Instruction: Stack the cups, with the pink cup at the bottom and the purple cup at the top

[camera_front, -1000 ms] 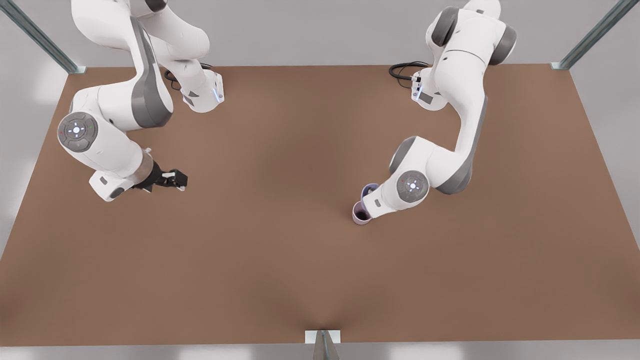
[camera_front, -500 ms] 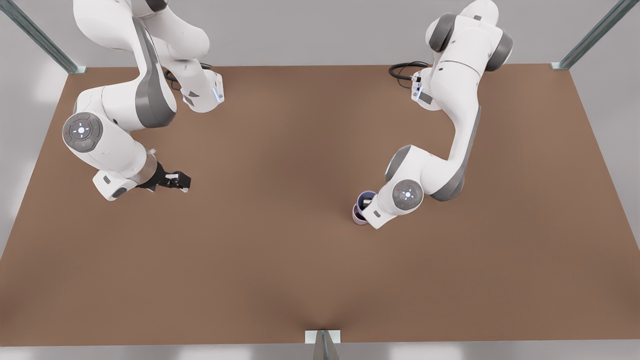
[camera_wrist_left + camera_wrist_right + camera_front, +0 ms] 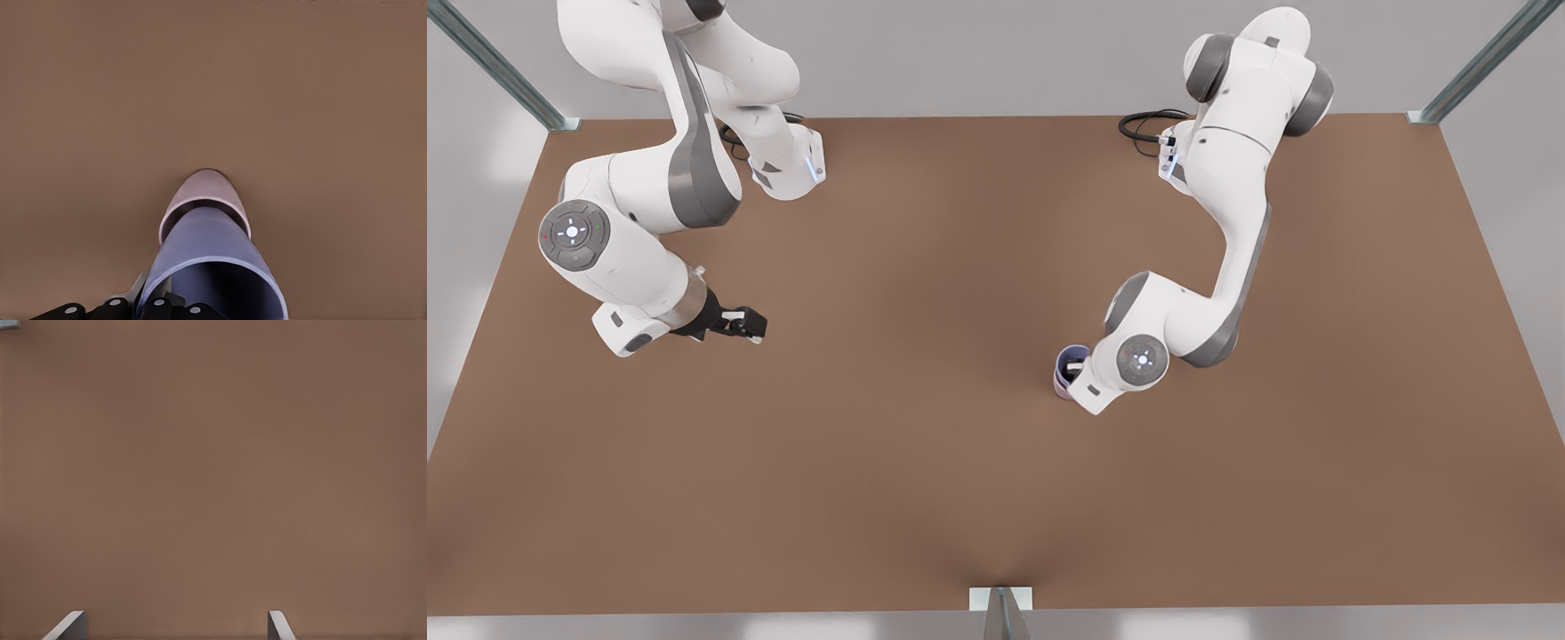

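Gripping the purple cup [image 3: 213, 267] by its rim, the left claw [image 3: 157, 308] holds it directly over the pink cup [image 3: 203, 193], its base apparently entering the mouth. Seating and release look left to do. Well apart on the brown table [image 3: 925, 462], the right claw [image 3: 738, 322] waits, fingers spread.

The left gripper [image 3: 1079, 366] has lowered the purple cup [image 3: 1069, 358] into the pink cup [image 3: 1062, 389]

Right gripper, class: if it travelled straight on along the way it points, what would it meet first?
Probably the bare table: the right gripper, fingers apart, faces plain brown surface with nothing between.
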{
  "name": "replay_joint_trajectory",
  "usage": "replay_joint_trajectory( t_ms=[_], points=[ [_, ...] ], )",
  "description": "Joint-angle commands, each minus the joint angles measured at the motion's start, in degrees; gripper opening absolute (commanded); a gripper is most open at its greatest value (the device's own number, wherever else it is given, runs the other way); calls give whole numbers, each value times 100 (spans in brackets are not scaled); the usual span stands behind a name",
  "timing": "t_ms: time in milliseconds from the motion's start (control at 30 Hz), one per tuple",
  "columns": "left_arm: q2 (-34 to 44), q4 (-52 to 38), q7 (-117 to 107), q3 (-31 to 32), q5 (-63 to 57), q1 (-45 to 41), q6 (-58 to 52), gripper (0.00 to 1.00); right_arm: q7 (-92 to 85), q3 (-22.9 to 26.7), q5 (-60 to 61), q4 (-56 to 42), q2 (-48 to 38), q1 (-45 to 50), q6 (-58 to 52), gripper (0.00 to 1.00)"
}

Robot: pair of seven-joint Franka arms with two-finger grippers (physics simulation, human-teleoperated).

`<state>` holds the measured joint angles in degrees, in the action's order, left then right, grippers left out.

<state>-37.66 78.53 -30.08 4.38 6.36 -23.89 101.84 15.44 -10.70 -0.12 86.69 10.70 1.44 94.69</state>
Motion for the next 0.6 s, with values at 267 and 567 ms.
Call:
replay_joint_trajectory(
  t_ms=[267, 567],
  points=[
    [-110, 66, -464, 1, -3, 16, 187, 72, 109, -2, 12, -3, -6, -3, 14, 100],
    [276, 14, -446, -34, 6, 130, -146, 100, 109, -2, 12, -20, 29, 6, 23, 100]
  ],
)
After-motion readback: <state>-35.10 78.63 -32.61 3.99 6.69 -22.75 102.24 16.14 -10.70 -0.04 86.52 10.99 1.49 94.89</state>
